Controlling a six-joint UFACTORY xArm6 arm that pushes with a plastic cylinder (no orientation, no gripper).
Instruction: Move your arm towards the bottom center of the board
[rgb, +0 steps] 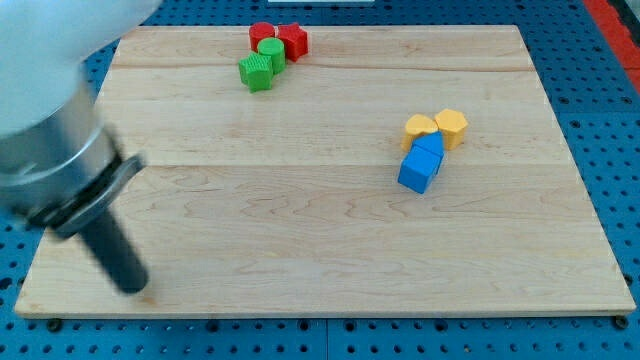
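Your arm carries no hand or jaws here, only a straight dark rod, so there is nothing to open, close or hold. Your tip (133, 287) sits near the view's bottom-left corner of the wooden board (300, 220), close to its lower edge, touching no block.

The task concerns the arm itself, not a block. The target, the bottom centre of the board, lies to the view's right of your tip along the lower edge. That stretch of board shows no blocks on it.

Blocks present, all well apart from your tip:
- At the view's top, left of centre: a red cylinder (261, 33), a red star-like block (293, 40), a small green cylinder (270, 50) and a larger green block (256, 72), clustered and touching or nearly so.
- At the view's right of centre: a yellow rounded block (420, 127), a yellow hexagonal block (452, 128), and two blue blocks (421, 166) packed just below them; their exact shapes cannot be told apart.

Handling judgement: nothing needs to be grasped. The rod looks rigid and the board looks smooth and flat, so the tip should slide without catching. The blocks appear small and light and would shift at any contact, but a move along the lower edge should pass well clear of both clusters.
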